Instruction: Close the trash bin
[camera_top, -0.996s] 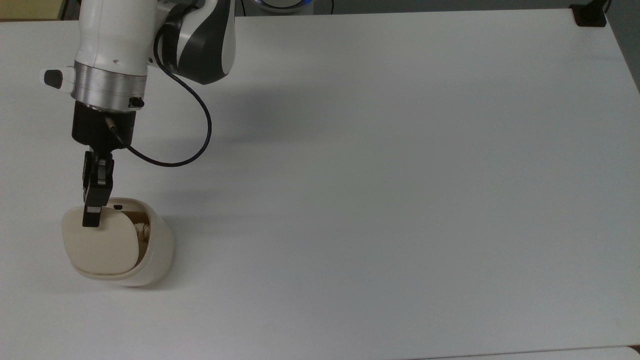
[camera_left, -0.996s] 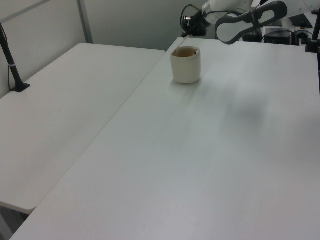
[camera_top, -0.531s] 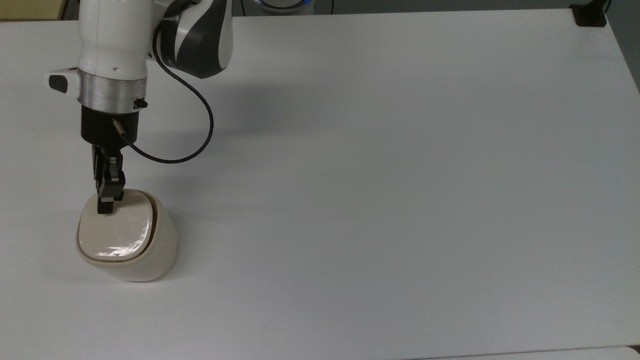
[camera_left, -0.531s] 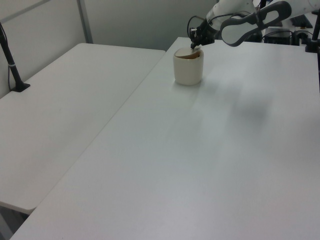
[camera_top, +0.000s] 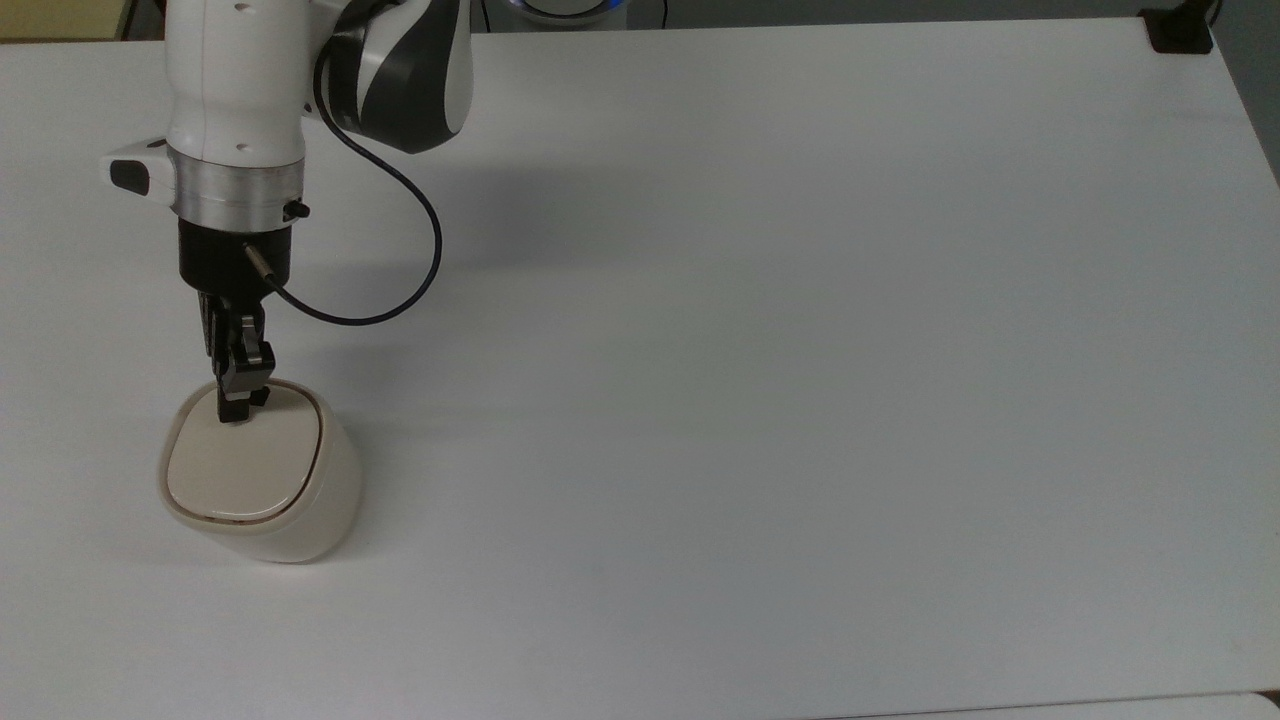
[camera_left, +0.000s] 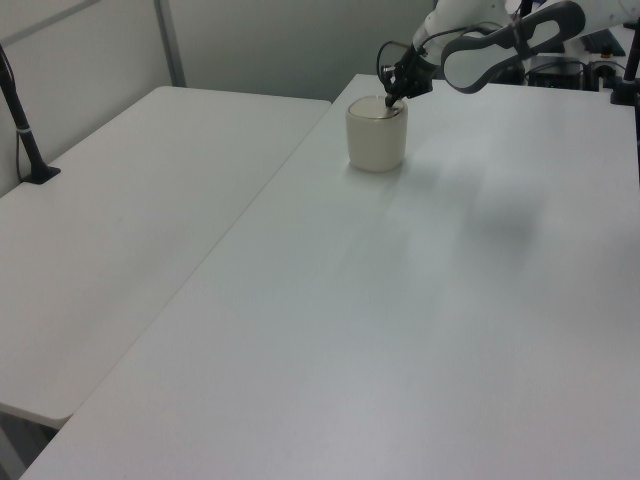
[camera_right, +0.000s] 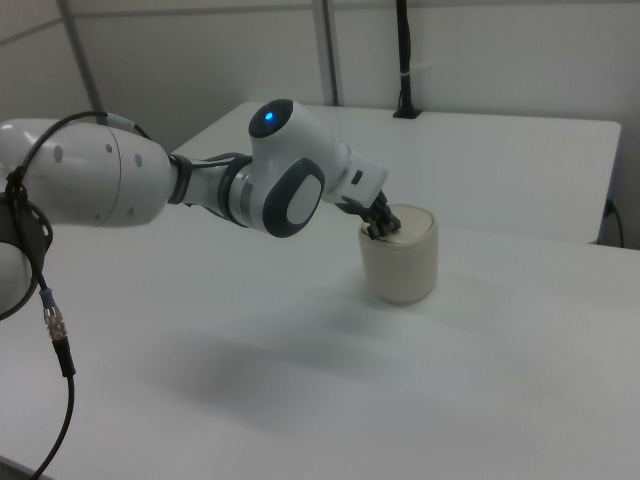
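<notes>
Hand holding the trash bin lid

The bin stands on the worktop, lid lying flat. The hand's tip rests on the lid's edge nearest the arm; whether its fingers are parted I cannot tell. Likely light, stiff, smooth plastic that may slide or tip: grip the lid by its edge to set it on the bin, then let go.

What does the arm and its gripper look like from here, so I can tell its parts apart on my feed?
The arm has glossy white shells with dark grey joint covers and a silver metal ring at the wrist. One joint carries a round blue light. The gripper is small, black and two-fingered on a black mount. A thin black cable loops from the wrist back toward the arm.
</notes>
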